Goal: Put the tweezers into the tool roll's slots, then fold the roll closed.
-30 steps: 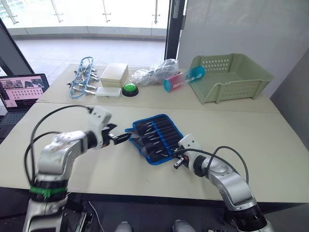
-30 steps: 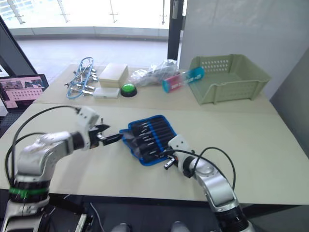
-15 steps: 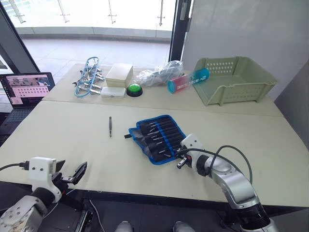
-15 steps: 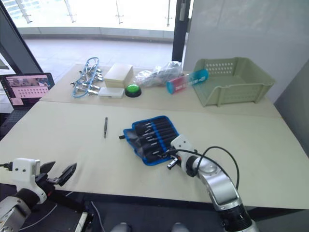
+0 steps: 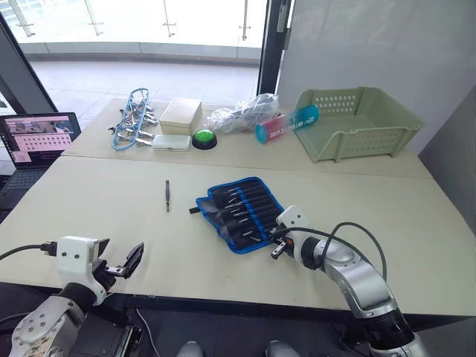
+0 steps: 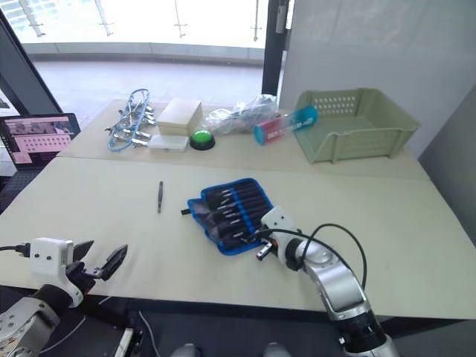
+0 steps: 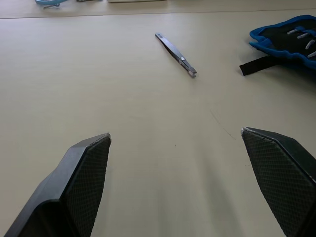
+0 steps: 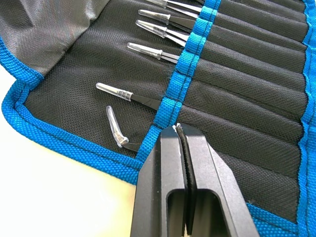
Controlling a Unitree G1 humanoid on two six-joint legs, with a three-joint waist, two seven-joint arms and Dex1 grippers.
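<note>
Since half a second ago our left claw (image 5: 123,265) has edged inward, gaping and empty. One loose tweezer (image 5: 168,195) lies lengthwise ahead, left of the tool roll (image 5: 239,210). Our right claw (image 8: 181,148), apparently clenched, touches the slots (image 8: 237,113).

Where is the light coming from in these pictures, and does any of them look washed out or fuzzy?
Left eye view: daylight pours through the windows behind the table, bleaching the floor outside. Left wrist view: the left tool looms close, its fingers soft-edged, while the loose tweezers look sharp. Right wrist view: the tool roll shows crisp weave.
</note>
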